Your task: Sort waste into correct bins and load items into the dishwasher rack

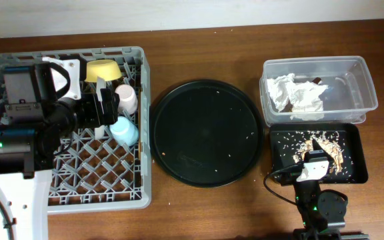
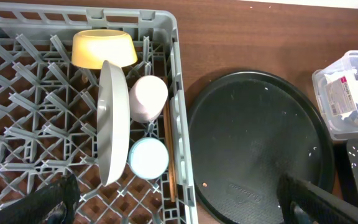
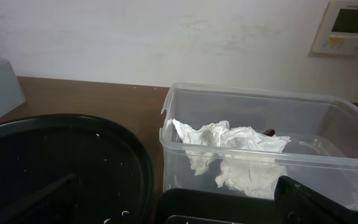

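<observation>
We see the plate [image 2: 112,121], yellow bowl [image 2: 104,48], pink cup [image 2: 149,96] and blue cup [image 2: 148,157] in the rack [image 2: 176,81], and the napkin [image 3: 235,149] in the clear tub [image 3: 260,93]. The left gripper [image 2: 176,186] and right gripper [image 3: 178,182] both gape wide, apparently holding nothing.

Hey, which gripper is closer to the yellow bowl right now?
Left. The left gripper hangs over the dishwasher rack, close to the yellow bowl; the right gripper is far off on the other side, over the shallow black tray.

Black arms, white trim.
Left arm [image 1: 25,127]: grey block, white link, green LED behind left gripper [image 1: 104,105]. Right arm [image 1: 319,200]: white wrist block, black cable, green LED.
</observation>
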`<action>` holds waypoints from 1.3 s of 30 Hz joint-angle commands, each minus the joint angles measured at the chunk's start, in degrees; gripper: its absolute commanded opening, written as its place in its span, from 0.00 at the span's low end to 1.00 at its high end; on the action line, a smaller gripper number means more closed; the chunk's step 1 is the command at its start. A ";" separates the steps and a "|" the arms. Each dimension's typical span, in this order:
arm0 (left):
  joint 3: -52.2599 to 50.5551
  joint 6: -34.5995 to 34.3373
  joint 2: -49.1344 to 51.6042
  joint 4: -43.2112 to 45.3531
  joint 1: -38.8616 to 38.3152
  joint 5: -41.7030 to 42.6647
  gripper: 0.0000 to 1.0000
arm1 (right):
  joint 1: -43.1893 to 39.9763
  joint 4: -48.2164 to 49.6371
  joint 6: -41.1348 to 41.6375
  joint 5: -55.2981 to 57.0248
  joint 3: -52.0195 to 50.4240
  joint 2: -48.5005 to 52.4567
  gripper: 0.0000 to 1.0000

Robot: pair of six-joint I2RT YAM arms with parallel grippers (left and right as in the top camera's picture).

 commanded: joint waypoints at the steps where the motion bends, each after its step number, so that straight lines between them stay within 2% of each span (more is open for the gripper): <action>1: 0.42 -0.57 -0.04 0.11 -0.17 -0.42 0.99 | -0.44 -0.13 0.04 0.28 -0.42 -0.57 0.99; 10: 0.39 -0.57 -0.07 0.11 -0.17 -0.44 0.99 | -0.44 -0.13 0.04 0.28 -0.42 -0.57 0.99; 13: -0.11 -0.55 -5.18 0.11 -0.35 -0.44 0.99 | -0.44 -0.13 0.04 0.28 -0.42 -0.57 0.99; 16: -6.38 -0.52 -18.56 -0.74 -0.33 -1.31 0.99 | -0.44 -0.13 0.04 0.28 -0.42 -0.57 0.99; 22: -37.75 -0.52 -56.59 1.99 -0.33 -1.55 0.99 | -0.44 -0.11 0.04 0.28 -0.42 -0.57 0.99; 24: -45.64 -0.52 -65.79 9.42 -0.33 -3.39 0.99 | -0.44 -0.11 0.04 0.28 -0.42 -0.57 0.99; 26: -54.95 -0.50 -73.64 25.73 -0.33 -5.35 0.99 | -0.44 -0.11 0.04 0.28 -0.42 -0.57 0.99; 27: -57.79 -0.35 -73.46 33.31 -0.33 -5.35 0.99 | -0.44 -0.11 0.04 0.28 -0.42 -0.57 0.99; 31: -74.25 -0.33 -73.24 74.40 -0.72 -4.96 1.00 | -0.44 -0.11 0.04 0.28 -0.42 -0.57 0.99; 32: -78.01 -0.33 -73.24 80.41 -0.72 -5.29 0.99 | -0.44 -0.11 0.04 0.28 -0.42 -0.57 0.99; 33: -81.61 -0.33 -73.33 84.04 -0.70 -5.40 0.99 | -0.44 -0.11 0.04 0.28 -0.42 -0.57 0.99; 35: -86.40 -0.35 -73.55 84.06 -0.72 -5.35 0.99 | -0.44 -0.11 0.04 0.28 -0.42 -0.57 0.99; 38: -91.01 -0.33 -73.55 80.50 -0.72 -7.28 0.99 | -0.44 -0.11 0.04 0.28 -0.42 -0.57 0.99; 39: -91.17 -0.35 -73.55 75.97 -0.72 -9.62 0.99 | -0.44 -0.11 0.04 0.28 -0.42 -0.57 0.98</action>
